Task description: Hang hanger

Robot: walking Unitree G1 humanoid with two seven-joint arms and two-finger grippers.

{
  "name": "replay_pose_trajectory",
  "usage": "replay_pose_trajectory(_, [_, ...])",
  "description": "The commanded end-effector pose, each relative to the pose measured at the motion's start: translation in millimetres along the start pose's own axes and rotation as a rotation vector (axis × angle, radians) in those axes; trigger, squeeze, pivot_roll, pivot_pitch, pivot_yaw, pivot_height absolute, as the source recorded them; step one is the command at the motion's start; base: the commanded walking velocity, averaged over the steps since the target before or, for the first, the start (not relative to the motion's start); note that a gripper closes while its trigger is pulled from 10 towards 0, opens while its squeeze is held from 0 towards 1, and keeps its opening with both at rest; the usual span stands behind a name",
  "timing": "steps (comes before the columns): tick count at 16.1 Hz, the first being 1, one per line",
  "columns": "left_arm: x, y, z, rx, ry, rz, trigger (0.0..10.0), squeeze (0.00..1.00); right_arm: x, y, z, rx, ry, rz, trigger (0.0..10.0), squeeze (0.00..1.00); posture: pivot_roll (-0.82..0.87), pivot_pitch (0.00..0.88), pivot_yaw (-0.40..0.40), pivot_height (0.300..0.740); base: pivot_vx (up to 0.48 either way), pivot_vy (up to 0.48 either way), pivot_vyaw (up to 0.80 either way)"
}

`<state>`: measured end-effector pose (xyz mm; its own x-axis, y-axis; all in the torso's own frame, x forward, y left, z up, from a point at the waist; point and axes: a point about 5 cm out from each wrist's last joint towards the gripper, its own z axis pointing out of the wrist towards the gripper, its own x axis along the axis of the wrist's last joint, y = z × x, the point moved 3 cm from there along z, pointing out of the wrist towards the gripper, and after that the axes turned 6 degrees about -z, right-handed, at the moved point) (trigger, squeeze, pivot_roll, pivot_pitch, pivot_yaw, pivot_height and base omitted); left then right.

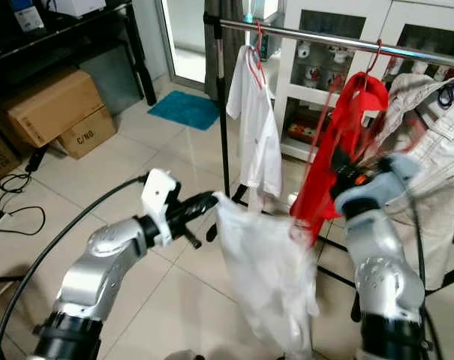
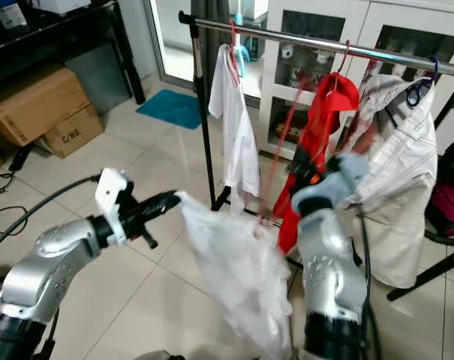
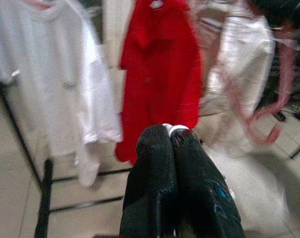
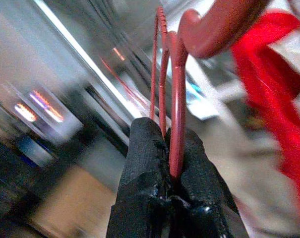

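Note:
A white garment [image 1: 266,266] hangs in front of me from my left gripper; the thin red hanger [image 2: 284,142] is empty. My left gripper [image 1: 208,202] is shut on the garment's upper corner; a bit of white cloth [image 3: 170,129] shows between the fingertips. My right gripper [image 1: 348,177] is shut on the hanger's wire [image 4: 177,119] just below its hook [image 4: 214,29], held up below the metal rail [image 1: 324,37]. On the rail hang a white shirt [image 1: 254,127], a red garment [image 1: 356,112] and a beige garment [image 1: 433,150]. The wrist views are blurred.
The rack's black post [image 1: 225,112] and floor bars [image 1: 339,277] stand close ahead. A white glass-door cabinet [image 1: 317,82] is behind the rail. Cardboard boxes [image 1: 50,105] and loose cables [image 1: 16,202] lie at the left, a blue mat [image 1: 185,109] beyond them.

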<state>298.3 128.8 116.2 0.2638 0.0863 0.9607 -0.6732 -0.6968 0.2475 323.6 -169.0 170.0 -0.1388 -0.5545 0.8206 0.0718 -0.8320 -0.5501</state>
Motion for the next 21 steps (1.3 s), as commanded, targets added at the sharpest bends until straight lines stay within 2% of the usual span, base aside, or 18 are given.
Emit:
replay_pose_trajectory(1, [16, -21.6, -12.4, 0.117, 0.097, -0.066, 0.0, 0.00, 28, -12.4, -0.1, 0.084, 0.143, 0.128, 0.0, 0.00, -0.03, 0.000, 0.073, 0.740, 0.000, 0.000, 0.00])
replay_pose_trajectory(2, [30, -35.2, -19.8, 0.176, 0.202, -0.179, 0.0, 0.00, 37, -16.5, -0.9, 0.120, 0.186, 0.187, 0.0, 0.00, -0.03, 0.000, 0.074, 0.740, 0.000, 0.000, 0.00])
replay_pose_trajectory(3, [35, -39.8, -23.4, 0.193, 0.241, -0.226, 0.0, 0.00, 39, -17.1, -0.8, 0.126, 0.188, 0.186, 0.0, 0.00, -0.03, 0.000, 0.074, 0.740, 0.000, 0.000, 0.00])
replay_pose_trajectory(4, [33, -43.2, -28.2, 0.193, 0.174, -0.196, 0.0, 0.00, 26, -14.4, 2.8, 0.109, 0.104, 0.023, 0.0, 0.00, -0.04, 0.000, 0.060, 0.740, 0.000, 0.000, 0.00])
replay_pose_trajectory(5, [23, -38.5, -30.3, 0.172, 0.076, -0.127, 0.0, 0.00, 14, -8.2, 4.6, 0.062, 0.037, -0.084, 0.0, 0.00, -0.04, 0.000, 0.064, 0.740, 0.000, 0.000, 0.00])
replay_pose_trajectory(6, [15, -32.2, -29.4, 0.177, 0.046, -0.102, 0.0, 0.00, 5, -5.4, 2.7, 0.042, -0.010, -0.167, 10.0, 0.00, -0.03, 0.000, 0.066, 0.740, 0.000, 0.000, 0.00])
replay_pose_trajectory(7, [11, -29.0, -25.9, 0.202, 0.039, -0.075, 0.0, 0.00, 0, -5.5, -0.5, 0.048, -0.048, -0.245, 10.0, 0.00, -0.03, 0.000, 0.065, 0.740, 0.000, 0.000, 0.00])
replay_pose_trajectory(8, [11, -28.3, -23.0, 0.225, 0.043, -0.062, 0.0, 0.00, -3, -7.8, -3.3, 0.071, -0.082, -0.279, 10.0, 0.00, -0.03, 0.000, 0.064, 0.740, 0.000, 0.000, 0.00])
replay_pose_trajectory(9, [16, -27.9, -18.0, 0.253, 0.080, -0.055, 0.2, 0.00, -12, -5.6, -6.8, 0.060, -0.150, -0.352, 10.0, 0.00, -0.04, 0.000, 0.055, 0.740, 0.000, 0.000, 0.00])
replay_pose_trajectory(10, [19, -30.9, -14.5, 0.311, 0.102, -0.023, 6.9, 0.00, -15, -4.9, -9.3, 0.050, -0.158, -0.436, 10.0, 0.00, -0.04, 0.000, 0.045, 0.740, 0.000, 0.000, -0.80])
replay_pose_trajectory(11, [20, -30.7, -13.3, 0.324, 0.108, -0.006, 10.0, 0.00, -14, -5.5, -9.4, 0.042, -0.136, -0.461, 10.0, 0.00, -0.04, 0.000, 0.045, 0.740, 0.000, 0.000, -0.80])
replay_pose_trajectory(12, [22, -27.9, -13.2, 0.353, 0.141, 0.009, 10.0, 0.00, -16, -15.6, -13.6, 0.096, -0.130, -0.424, 10.0, 0.00, -0.04, 0.000, 0.046, 0.740, 0.000, 0.000, -0.80])
replay_pose_trajectory(13, [22, -27.1, -13.4, 0.364, 0.153, 0.000, 10.0, 0.00, -16, -18.1, -15.0, 0.116, -0.118, -0.398, 10.0, 0.00, -0.04, 0.000, 0.046, 0.740, 0.000, 0.000, -0.80])
replay_pose_trajectory(15, [18, -23.8, -9.1, 0.416, 0.171, -0.033, 10.0, 0.00, -11, -13.6, -14.2, 0.067, -0.074, -0.378, 10.0, 0.00, -0.04, 0.000, 0.045, 0.740, 0.000, 0.000, -0.80])
replay_pose_trajectory(16, [19, -25.1, -8.5, 0.448, 0.190, -0.023, 10.0, 0.00, -12, -13.9, -13.5, 0.066, -0.072, -0.423, 10.0, 0.00, -0.04, 0.000, 0.039, 0.740, 0.000, 0.000, -0.80])
replay_pose_trajectory(17, [21, -23.2, -6.9, 0.475, 0.238, -0.034, 10.0, 0.00, -13, -17.6, -13.8, 0.075, -0.072, -0.507, 10.0, 0.00, -0.04, 0.000, 0.029, 0.740, 0.000, 0.000, -0.80])
replay_pose_trajectory(19, [19, -16.6, -4.1, 0.470, 0.275, -0.084, 10.0, 0.00, -12, -15.3, -15.8, 0.050, -0.061, -0.495, 10.0, 0.00, -0.04, 0.000, 0.039, 0.740, 0.000, 0.000, -0.80])
replay_pose_trajectory(21, [22, -9.3, 3.7, 0.459, 0.317, -0.044, 10.0, 0.00, -17, -9.7, -14.3, 0.022, -0.094, -0.458, 10.0, 0.00, -0.04, 0.000, 0.048, 0.740, 0.000, 0.000, -0.80])
